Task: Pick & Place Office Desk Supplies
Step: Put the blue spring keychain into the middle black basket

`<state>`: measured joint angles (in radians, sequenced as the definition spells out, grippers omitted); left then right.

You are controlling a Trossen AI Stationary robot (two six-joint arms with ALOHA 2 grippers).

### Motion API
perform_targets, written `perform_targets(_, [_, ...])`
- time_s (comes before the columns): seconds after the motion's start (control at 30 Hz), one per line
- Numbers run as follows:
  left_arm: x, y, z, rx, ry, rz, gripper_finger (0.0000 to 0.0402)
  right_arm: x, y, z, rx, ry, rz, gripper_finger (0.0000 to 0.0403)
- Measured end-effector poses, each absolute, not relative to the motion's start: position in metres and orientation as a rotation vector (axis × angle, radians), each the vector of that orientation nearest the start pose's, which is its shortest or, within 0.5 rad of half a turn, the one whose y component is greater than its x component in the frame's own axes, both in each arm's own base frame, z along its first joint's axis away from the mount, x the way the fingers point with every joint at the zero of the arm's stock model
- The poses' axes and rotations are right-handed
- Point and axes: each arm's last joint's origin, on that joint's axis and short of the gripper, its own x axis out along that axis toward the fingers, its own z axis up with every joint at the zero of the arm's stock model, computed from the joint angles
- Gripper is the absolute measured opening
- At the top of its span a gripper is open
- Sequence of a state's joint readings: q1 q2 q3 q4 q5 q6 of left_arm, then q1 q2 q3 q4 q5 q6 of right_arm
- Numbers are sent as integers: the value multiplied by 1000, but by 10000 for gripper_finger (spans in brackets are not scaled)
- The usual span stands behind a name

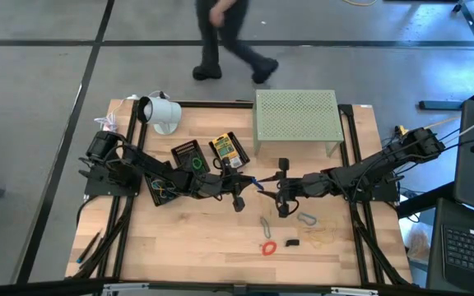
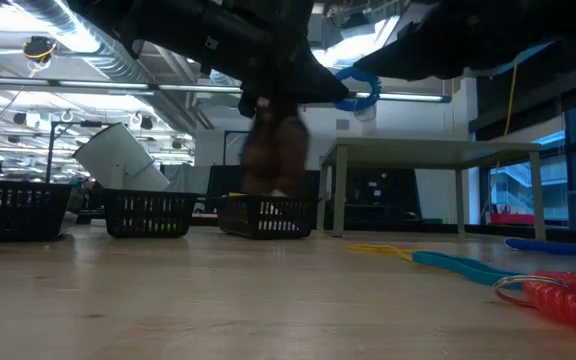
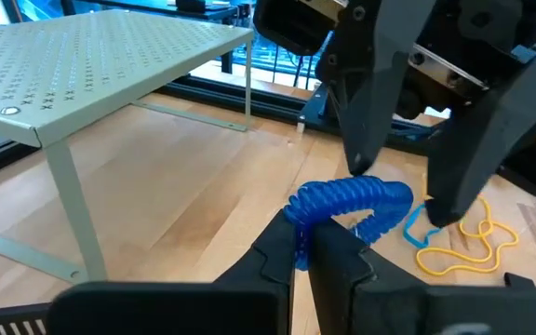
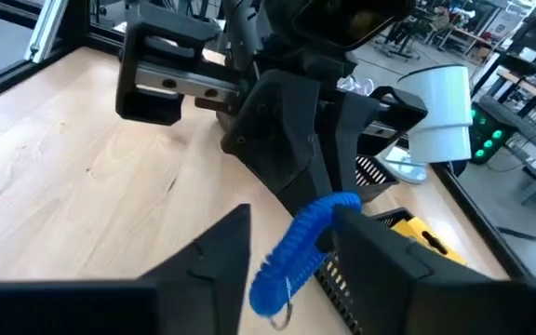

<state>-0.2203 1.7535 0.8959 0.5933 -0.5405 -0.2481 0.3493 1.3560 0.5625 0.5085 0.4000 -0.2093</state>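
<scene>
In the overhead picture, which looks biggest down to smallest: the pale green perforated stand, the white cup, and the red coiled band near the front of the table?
1. Pale green stand, clearly largest.
2. White cup, tilted above a round base.
3. Red coiled band, smallest.
All sit on the same tabletop, so nearness to the camera hardly skews this.

Blk jointed arms, blocky angular blk fingers [image 3: 342,251], dark cables.

Blue ribbed coil band [image 3: 352,200] centre frame between black fingers [image 3: 333,256]. Pale green stand [image 1: 295,115], dotted with perforations, upper middle. White cup [image 1: 161,113] upper left. Yellow printed packet [image 1: 226,149] in a black basket [image 1: 228,140]. Red coil [image 1: 267,247], yellow loops [image 1: 319,237] and light-blue loop [image 1: 267,224] on tan wood-grain table [image 1: 179,238], lower middle.
</scene>
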Motion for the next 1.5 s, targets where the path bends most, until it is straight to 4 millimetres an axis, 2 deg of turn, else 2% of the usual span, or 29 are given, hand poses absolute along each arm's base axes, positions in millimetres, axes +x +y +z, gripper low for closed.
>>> perform_targets(0.23, [357,-65,192,-141,216,349,13,253,89,200,-300,287,-18,207])
perform_targets(0.57, [356,-63,189,-118,235,415,13,241,106,194,-384,345,-95,212])
perform_targets(0.87, [346,-54,185,-50,264,723,13,233,111,181,-214,470,-61,211])
perform_targets(0.93, [342,-51,188,-70,277,744,13,232,111,180,-180,486,-51,211])
perform_targets(1.07, [326,-37,205,-219,383,653,12,231,111,179,-165,496,-57,211])
perform_targets(1.17, [305,-26,217,-290,498,662,12,231,111,179,-168,496,-57,211])
perform_targets(1.37, [248,-9,230,-444,761,815,13,231,111,178,-166,497,-60,210])
perform_targets(1.5, [224,-4,227,-503,890,970,13,231,110,179,-172,492,-78,210])
